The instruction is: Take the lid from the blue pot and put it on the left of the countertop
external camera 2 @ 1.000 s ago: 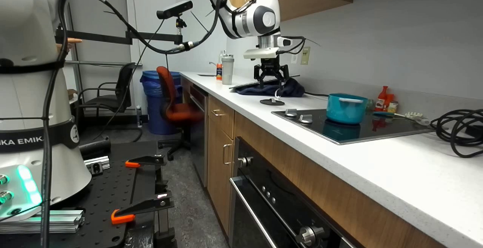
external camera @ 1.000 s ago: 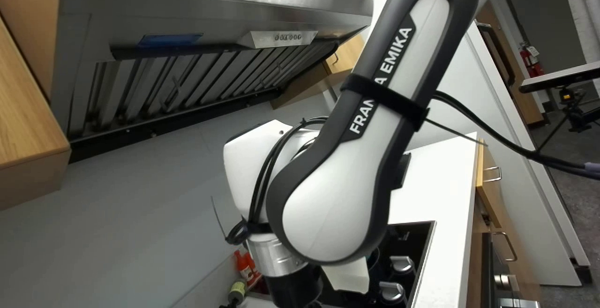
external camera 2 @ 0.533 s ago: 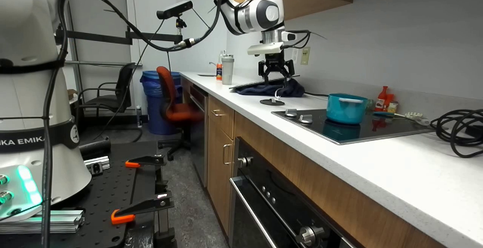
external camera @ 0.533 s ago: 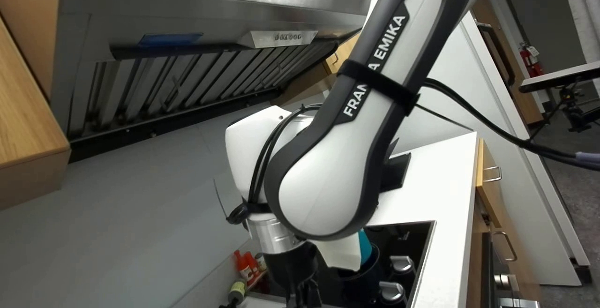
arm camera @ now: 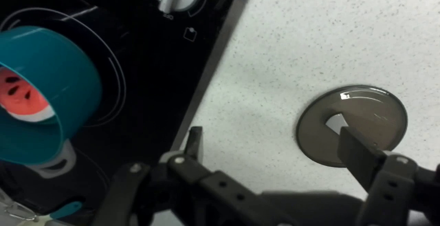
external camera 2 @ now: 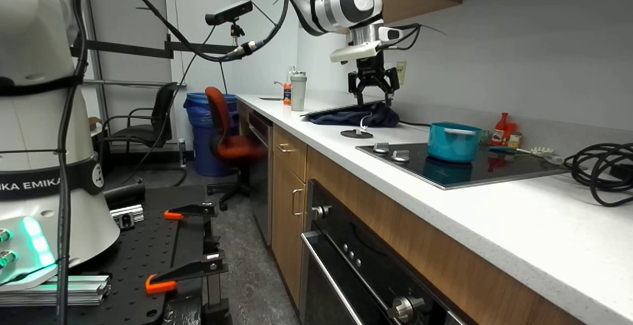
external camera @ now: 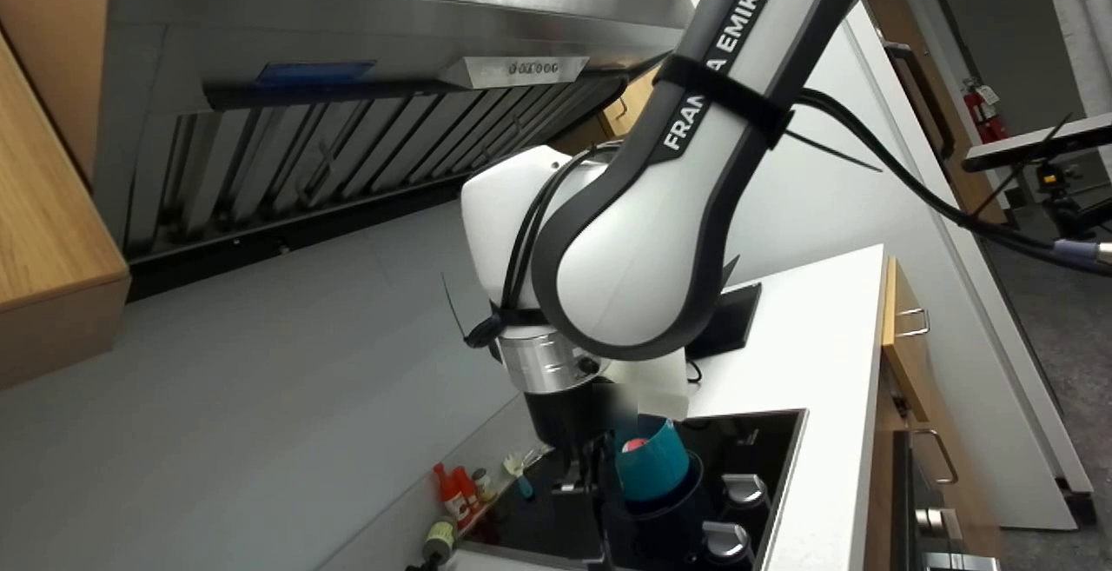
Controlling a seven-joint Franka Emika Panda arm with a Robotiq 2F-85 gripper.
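The task looks all but finished. The glass lid (arm camera: 371,116) is off the teal-blue pot (external camera 2: 452,144) and lies flat on the tabletop (arm camera: 309,40), at the right of the wrist view, its pale knob (arm camera: 336,122) up. In an exterior view the lid (external camera 2: 356,133) shows near the middle of the frame, left of the black glass cooktop (external camera 2: 494,171) and apart from it, which I take for the left side asked for. The pot stands uncovered on the cooktop, at the left edge of the wrist view. The claw (arm camera: 270,143) is spread wide and pinches nothing: in the wrist view one of its fingers (arm camera: 359,156) overlaps the lid's lower part, but in an exterior view the claw (external camera 2: 374,101) hangs above the tabletop, apart from the lid. Probably all that is left is to bring the arm (external camera 2: 341,8) clear.

Counted: one pot, one lid with one knob, one claw with two fingers; one watermelon slice (arm camera: 22,97), perhaps a toy, inside the pot; two dials (external camera 2: 400,156) on the cooktop; two red bottles (external camera: 450,490), low in an exterior view; one shaker bottle (external camera 2: 298,91).
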